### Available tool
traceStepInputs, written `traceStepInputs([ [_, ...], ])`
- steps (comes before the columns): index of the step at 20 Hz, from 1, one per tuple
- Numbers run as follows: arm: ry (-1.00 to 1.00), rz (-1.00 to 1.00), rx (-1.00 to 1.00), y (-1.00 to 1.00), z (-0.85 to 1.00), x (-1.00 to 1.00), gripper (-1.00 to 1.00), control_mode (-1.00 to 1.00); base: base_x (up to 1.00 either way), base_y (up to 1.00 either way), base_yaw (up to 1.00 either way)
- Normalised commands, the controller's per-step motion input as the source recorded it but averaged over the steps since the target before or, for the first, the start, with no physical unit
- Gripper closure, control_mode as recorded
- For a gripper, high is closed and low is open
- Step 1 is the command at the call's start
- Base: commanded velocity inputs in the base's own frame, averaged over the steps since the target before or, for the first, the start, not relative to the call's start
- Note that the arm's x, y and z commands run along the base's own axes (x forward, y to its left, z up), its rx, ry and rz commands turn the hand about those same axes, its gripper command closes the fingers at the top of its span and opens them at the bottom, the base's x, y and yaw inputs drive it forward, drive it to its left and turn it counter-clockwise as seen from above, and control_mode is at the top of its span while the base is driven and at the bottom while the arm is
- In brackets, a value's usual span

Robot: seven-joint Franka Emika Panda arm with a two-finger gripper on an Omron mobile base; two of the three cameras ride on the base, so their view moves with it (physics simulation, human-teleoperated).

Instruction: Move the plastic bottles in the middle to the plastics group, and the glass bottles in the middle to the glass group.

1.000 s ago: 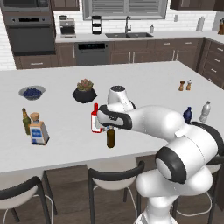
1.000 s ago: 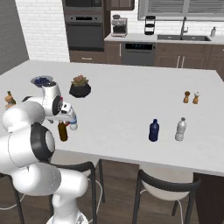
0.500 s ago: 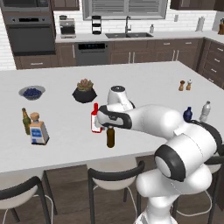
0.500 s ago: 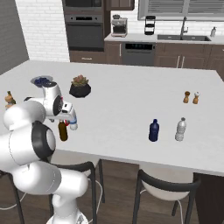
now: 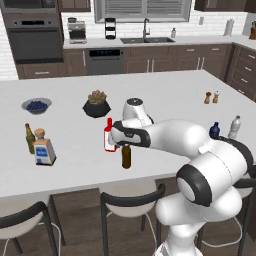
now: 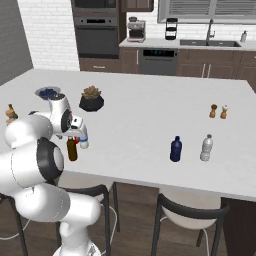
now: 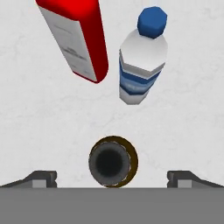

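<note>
We see the gripper (image 7: 111, 177) hanging straight above the brown beer bottle (image 5: 126, 156), jaws spread wide, one fingertip (image 7: 41, 178) on each side of the bottle mouth and clear of it — nothing held. From the hand view we look down the bottle's neck; beyond it stand the red bottle (image 7: 78, 37) and the small water bottle (image 7: 141, 59) with a blue cap, side by side, apart from each other. In the left base view the beer bottle stands upright near the front edge of the white island counter (image 5: 165, 95), the red bottle (image 5: 109, 136) just behind it, partly covered by the arm. In the right base view the beer bottle (image 6: 72, 149) sits below the hand with the water bottle (image 6: 83, 141) just beside it. The glass group — olive-green bottle (image 5: 29, 138) and square clear bottle (image 5: 43, 149) — stands well off to the left; the plastics group, dark blue bottle (image 6: 175, 149) and greyish clear bottle (image 6: 206, 147), well off to the right. A plant pot (image 5: 97, 103), a bowl (image 5: 36, 105) and two shakers (image 5: 211, 97) sit farther back.
</note>
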Motion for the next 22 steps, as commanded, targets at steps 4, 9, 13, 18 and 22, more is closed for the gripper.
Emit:
traceStepInputs([
  [4, -0.02, 0.00, 0.00, 0.00, 0.00, 0.00, -1.00, -1.00, 0.00, 0.00, 0.00],
  [9, -0.12, 0.00, 0.00, 0.00, -0.07, 0.00, -1.00, -1.00, 0.00, 0.00, 0.00],
  [13, -0.13, 0.00, 0.00, 0.01, -0.11, 0.00, -1.00, -1.00, 0.00, 0.00, 0.00],
  [18, -0.07, 0.00, 0.00, 0.01, -0.07, 0.00, -1.00, -1.00, 0.00, 0.00, 0.00],
  [22, -0.02, 0.00, 0.00, 0.00, 0.00, 0.00, -1.00, -1.00, 0.00, 0.00, 0.00],
])
